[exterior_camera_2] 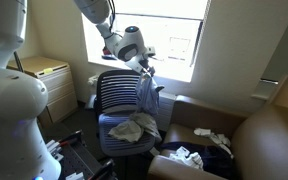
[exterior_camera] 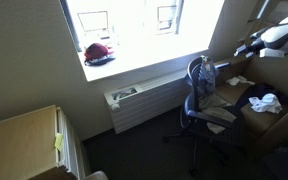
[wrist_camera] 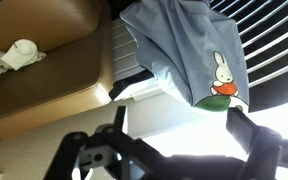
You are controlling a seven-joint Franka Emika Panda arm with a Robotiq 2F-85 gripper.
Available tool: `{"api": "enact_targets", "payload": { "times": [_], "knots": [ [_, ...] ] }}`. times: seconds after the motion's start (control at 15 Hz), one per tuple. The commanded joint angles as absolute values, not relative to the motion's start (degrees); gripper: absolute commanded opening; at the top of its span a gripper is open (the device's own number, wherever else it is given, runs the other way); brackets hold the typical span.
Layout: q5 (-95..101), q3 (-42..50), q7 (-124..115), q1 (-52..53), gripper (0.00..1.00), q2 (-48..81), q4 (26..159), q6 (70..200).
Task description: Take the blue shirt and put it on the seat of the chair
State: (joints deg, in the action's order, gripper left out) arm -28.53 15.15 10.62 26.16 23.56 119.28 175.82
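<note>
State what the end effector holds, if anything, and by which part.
Nothing. In the wrist view the end effector is open and empty; the blue shirt hangs on the chair back ahead of it.

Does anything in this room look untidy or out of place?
Yes. The blue shirt hangs askew over the chair backrest, a crumpled light cloth lies on its seat, and white clothes are strewn on the couch.

Office chair (exterior_camera: pixel 195 92) on dark floor (exterior_camera: pixel 134 152)
</note>
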Motion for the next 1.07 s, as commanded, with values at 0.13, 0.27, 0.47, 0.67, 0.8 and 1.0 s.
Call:
{"api": "enact_targets", "payload": {
  "times": [0.13, 0.27, 0.47, 0.67, 0.8, 1.0],
  "knots": [
    [-24.13, 1.22, 15.81, 10.69, 1.0, 24.9, 114.98, 166.6],
    [-29.92, -4.28, 24.11, 3.92, 1.0, 31.19, 107.21, 159.83],
    [-19.84, -5.09, 21.27, -0.81, 1.0, 39.46, 98.61, 147.85],
    [-15.55, -6.23, 18.33, -2.64, 1.0, 38.28, 101.07, 149.58],
    [-15.68, -7.1, 18.43, -3.23, 1.0, 38.82, 100.9, 150.22],
    [-16.45, -8.38, 18.48, -3.19, 1.0, 37.23, 102.02, 152.13]
  ]
}}
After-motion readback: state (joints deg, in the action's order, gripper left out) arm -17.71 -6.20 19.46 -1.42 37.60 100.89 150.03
